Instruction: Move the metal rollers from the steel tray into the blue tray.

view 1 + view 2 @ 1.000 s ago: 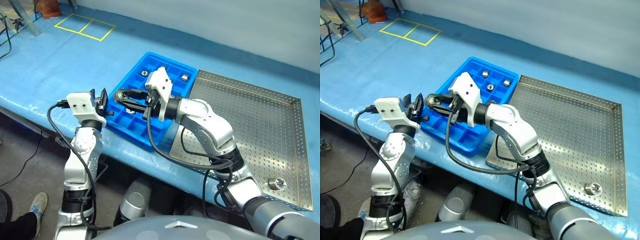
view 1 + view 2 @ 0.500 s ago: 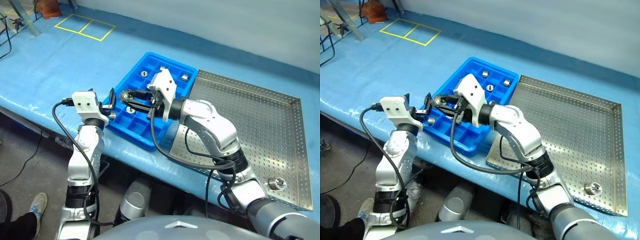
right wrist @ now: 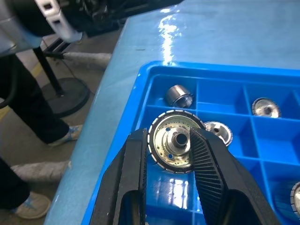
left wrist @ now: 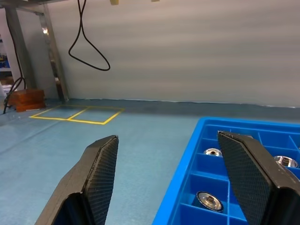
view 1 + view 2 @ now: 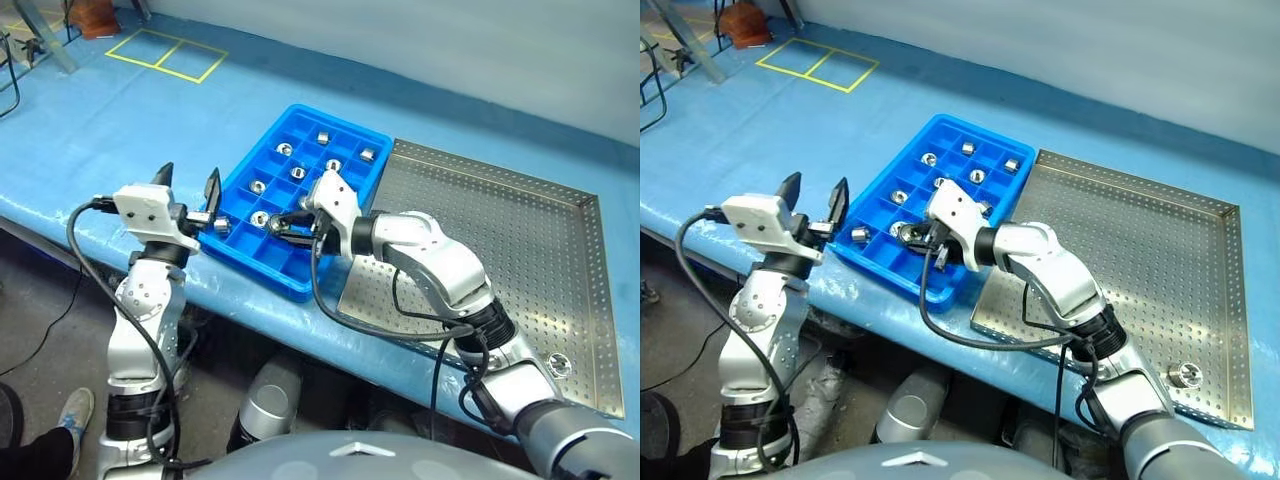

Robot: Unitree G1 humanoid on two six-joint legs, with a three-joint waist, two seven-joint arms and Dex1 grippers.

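Right wrist view: the right gripper (image 3: pixel 176 154) pinches a metal roller (image 3: pixel 174 141), flat face toward the camera, directly above a near-edge compartment of the blue tray (image 3: pixel 225 77). The left gripper (image 4: pixel 171 176), fingers spread, holds nothing.

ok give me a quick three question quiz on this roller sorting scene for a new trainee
1. True or false: the left gripper is shut on a roller.
2. What does the right gripper hold, and over what?
3. How many rollers lie on the steel tray? A) none B) one C) four

Key:
1. False. Its fingers stand apart with nothing between them, beside the near corner of the blue tray.
2. A metal roller, pinched between its fingers over the blue tray's near compartments.
3. B. One roller sits near the steel tray's front corner.
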